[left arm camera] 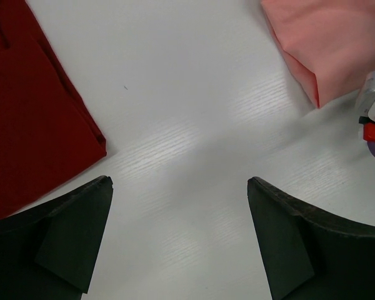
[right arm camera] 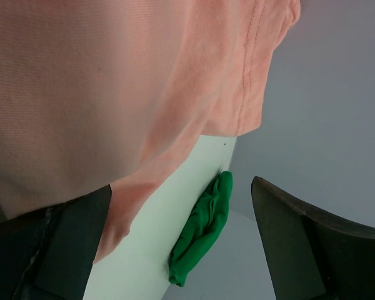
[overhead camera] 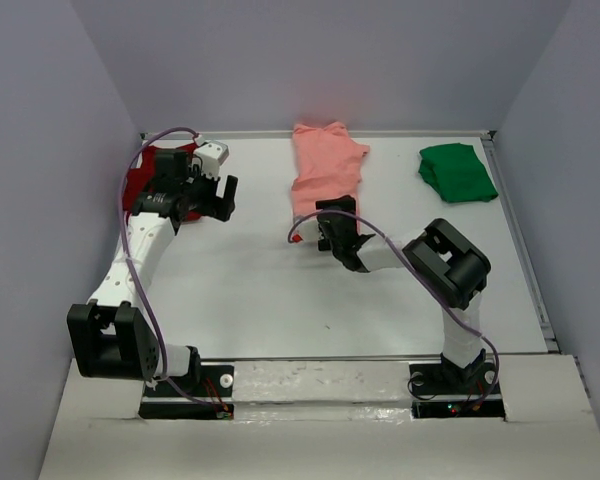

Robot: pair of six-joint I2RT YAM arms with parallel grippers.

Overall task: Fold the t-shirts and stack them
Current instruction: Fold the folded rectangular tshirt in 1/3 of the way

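I'm hovering R gripper [overhead camera: 322, 228], jaws apart, at 6 o'clock hem of soft salmon-pink cloth t-shirt [overhead camera: 325, 170]; risking pinching one layer, skewing fold. L gripper [overhead camera: 218, 196] gaping, idling.

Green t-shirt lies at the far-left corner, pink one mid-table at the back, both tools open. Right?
No. The green t-shirt lies at the far-right corner, as the top view shows. The pink t-shirt is mid-table at the back, and the left tool and right tool are open.
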